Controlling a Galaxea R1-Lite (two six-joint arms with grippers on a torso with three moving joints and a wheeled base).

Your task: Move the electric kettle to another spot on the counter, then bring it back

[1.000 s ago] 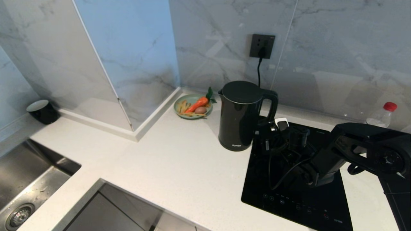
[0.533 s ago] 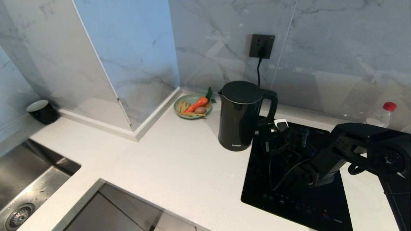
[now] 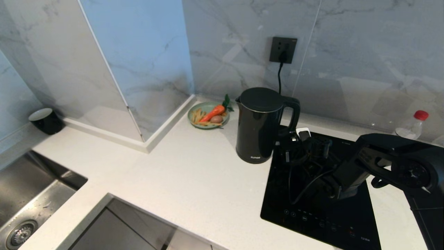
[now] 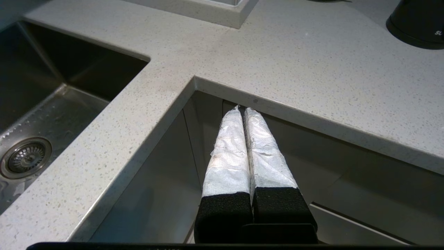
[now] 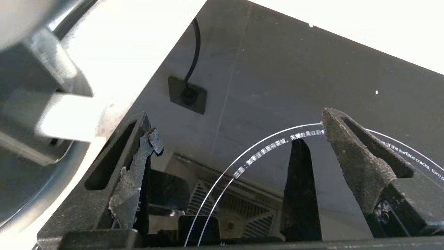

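Electric kettle [image 3: 259, 125] upright on the counter [image 3: 194, 180], at the left edge of the black cooktop [image 3: 322, 208], handle turned toward my right arm. My right gripper [image 5: 239, 139] hangs low over the cooktop glass just beside that handle, fingers spread wide, nothing between them. Whether a finger touches the handle, I can't quite make out. My left gripper [image 4: 245, 111] is parked below the counter's front edge, taped fingers [image 4: 229, 149] pressed together, empty. Green plate [image 3: 208, 115] behind the kettle, sink [image 3: 24, 194] far left.
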